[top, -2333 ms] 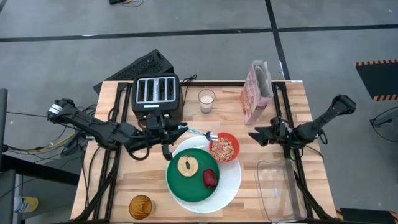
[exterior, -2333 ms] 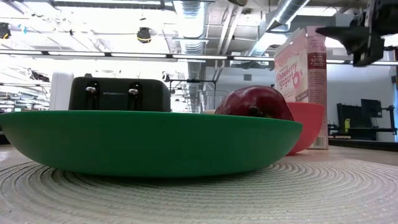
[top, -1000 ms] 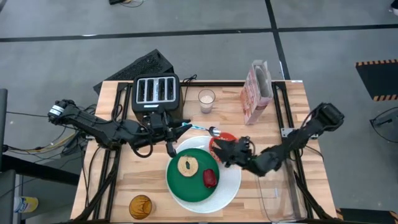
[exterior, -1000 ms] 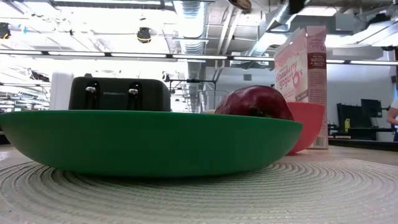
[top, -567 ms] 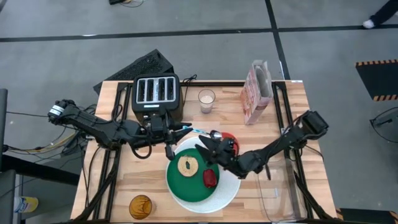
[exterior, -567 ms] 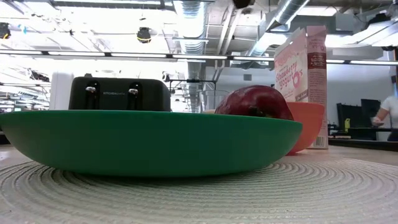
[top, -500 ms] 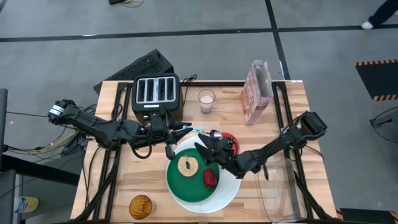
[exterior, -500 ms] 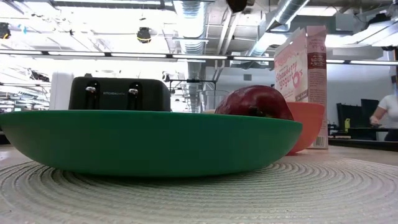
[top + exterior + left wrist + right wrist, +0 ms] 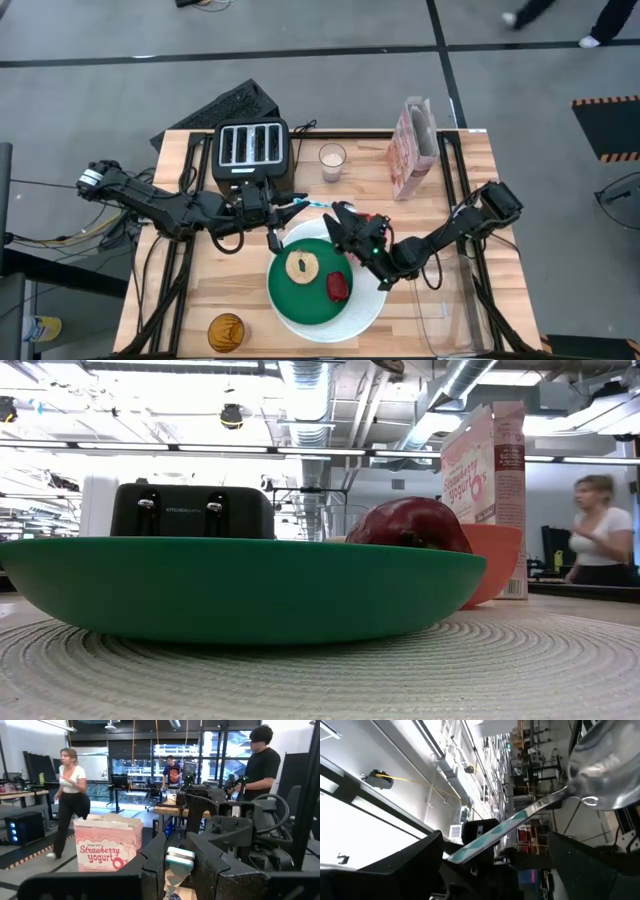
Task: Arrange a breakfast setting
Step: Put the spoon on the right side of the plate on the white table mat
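Spoon point(image 9: 312, 203) is pinched by its blue handle in my left gripper point(image 9: 283, 207), held level above the table between toaster point(image 9: 252, 150) and bowl point(image 9: 368, 228). I judge we're mid-handover: my right gripper point(image 9: 341, 218) sits spread around the spoon's metal end, apart from it. Next I'd close right, then let go left.
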